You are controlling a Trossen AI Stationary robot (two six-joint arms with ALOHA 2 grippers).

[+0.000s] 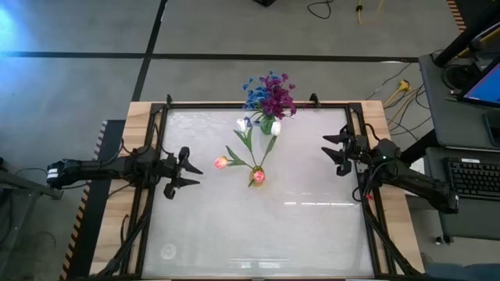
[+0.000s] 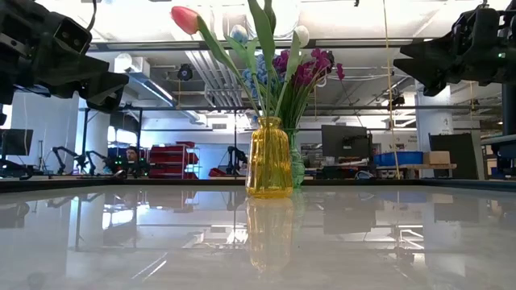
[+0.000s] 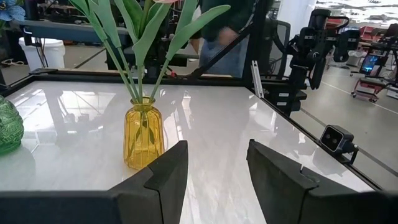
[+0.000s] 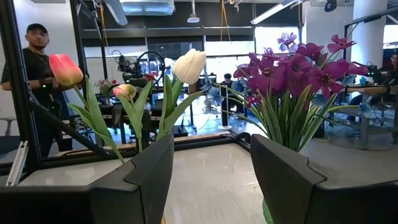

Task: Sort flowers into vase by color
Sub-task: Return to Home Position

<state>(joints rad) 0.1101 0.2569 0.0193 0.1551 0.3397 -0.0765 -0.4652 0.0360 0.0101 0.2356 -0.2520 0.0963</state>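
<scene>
The flowers are all in two vases. The pink tulips [image 1: 221, 163] and white tulips [image 1: 275, 127] have long green stems and big green leaves. They lean out to the sides. The purple blossoms [image 1: 275, 97] are small and bunched close together. The blue blossoms [image 1: 254, 94] sit just beside them.

The table [image 1: 234, 226] is white and shiny, with a wooden rim. The vases show on it like in a mirror. Behind it is a big workroom with pipes on the ceiling, screens and red boxes. A person [image 4: 34, 56] in a dark top stands past the table.

The yellow vase [image 1: 257, 176] is glass and stands near the middle of the table. It holds the pink and white tulips. The green vase [image 1: 268, 125] stands just behind it, nearer the middle of the far edge. It holds the purple and blue bunches.

The left gripper [image 1: 190, 168] hangs in the air by the left edge. Its fingers are spread apart and hold nothing. The right gripper [image 1: 328, 154] hangs by the right edge, also spread and empty.
</scene>
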